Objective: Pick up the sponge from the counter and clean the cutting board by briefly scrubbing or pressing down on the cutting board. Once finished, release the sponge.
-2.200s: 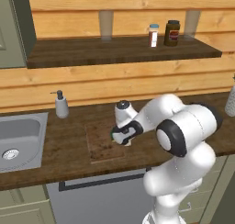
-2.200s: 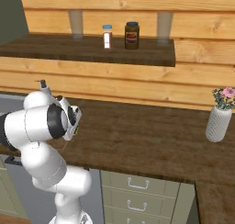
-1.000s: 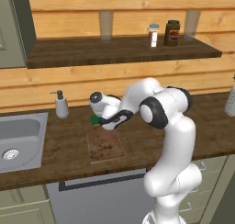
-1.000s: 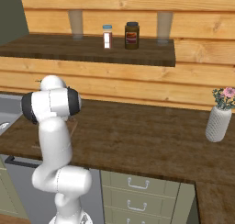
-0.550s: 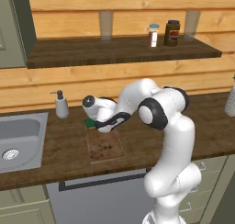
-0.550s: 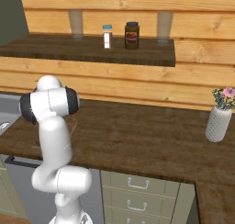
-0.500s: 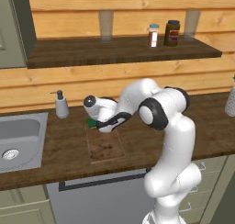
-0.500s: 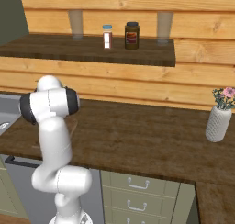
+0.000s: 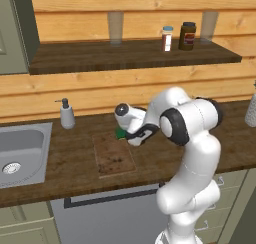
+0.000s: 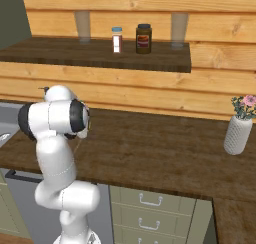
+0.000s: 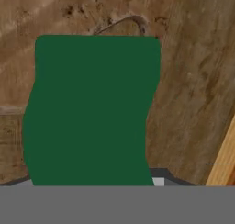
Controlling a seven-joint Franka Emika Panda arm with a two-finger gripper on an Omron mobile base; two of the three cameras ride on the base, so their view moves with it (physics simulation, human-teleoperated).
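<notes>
The sponge [image 9: 120,133] shows its green top at the back right corner of the cutting board [image 9: 114,159], a brown speckled board lying on the dark counter [image 9: 70,153]. My gripper [image 9: 125,134] reaches down and left onto the sponge and is shut on it. In the hand view the green sponge [image 11: 92,108] sits right at the fingers, over the rounded corner of the cutting board [image 11: 69,12], with the counter [image 11: 193,81] beside it. The fingertips are hidden behind the sponge.
A soap dispenser [image 9: 66,114] stands at the back left of the board, with the steel sink [image 9: 20,148] further left. A wall shelf [image 9: 135,55] above carries two jars [image 9: 188,36]. A vase with flowers [image 10: 237,130] stands far right on the counter.
The gripper and sponge slid a little left along the board's far edge, then back right to the board's back right corner.
</notes>
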